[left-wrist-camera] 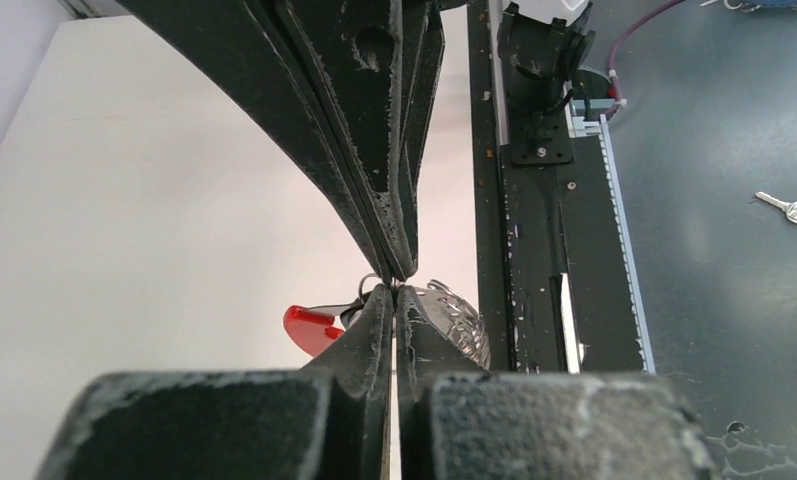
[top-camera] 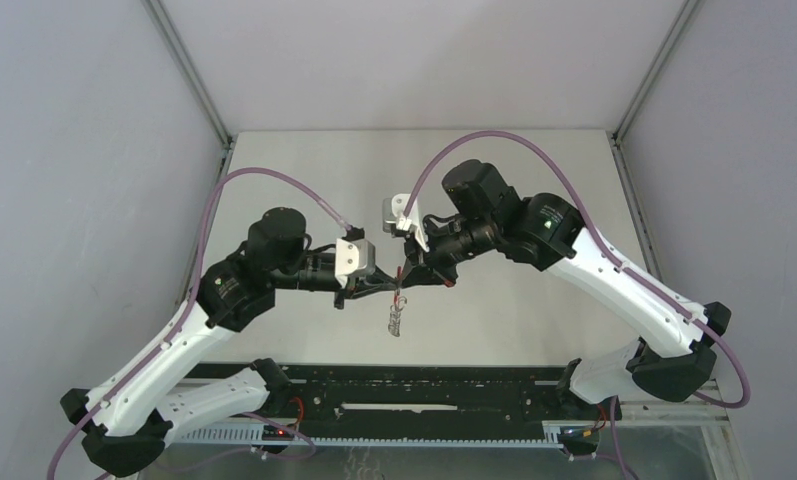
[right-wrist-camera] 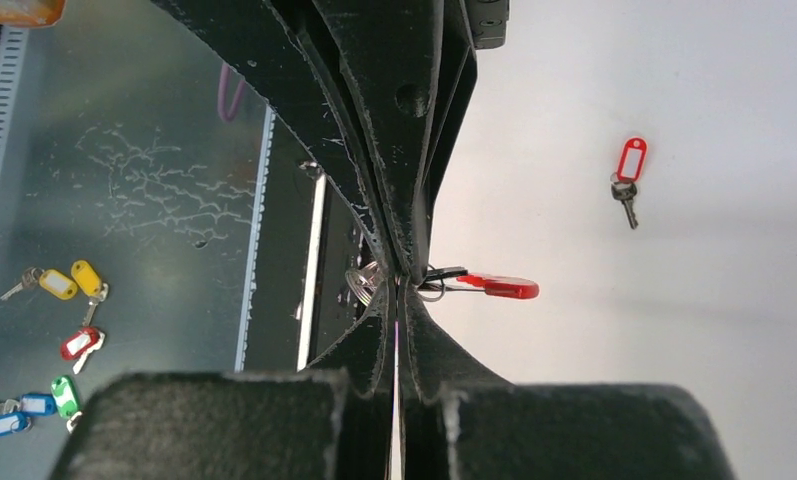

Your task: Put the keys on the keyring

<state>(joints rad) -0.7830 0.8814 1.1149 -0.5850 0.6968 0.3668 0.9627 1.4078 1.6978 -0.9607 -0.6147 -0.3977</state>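
**Top view.** The left gripper (top-camera: 378,284) and the right gripper (top-camera: 415,271) meet tip to tip above the middle of the pale counter (top-camera: 304,170), slightly below frame centre. Both grippers are closed, with their fingers pressed together. The keyring (top-camera: 398,318) hangs from the meeting point, clear of the counter, and its silver-grey part dangles toward the bottom of the frame.

**Left wrist view.** The left gripper's tips pinch the keyring at frame centre. A red piece (left-wrist-camera: 310,325) juts to the left of the tips, and the cluster of metal loops (left-wrist-camera: 456,322) sits to their right. The right gripper also nips the ring.

**Right wrist view.** A red-tagged key (right-wrist-camera: 629,178) lies alone on the counter at upper right, well apart from the grippers. Several colour-tagged keys (right-wrist-camera: 59,285) lie on the grey surface at lower left.
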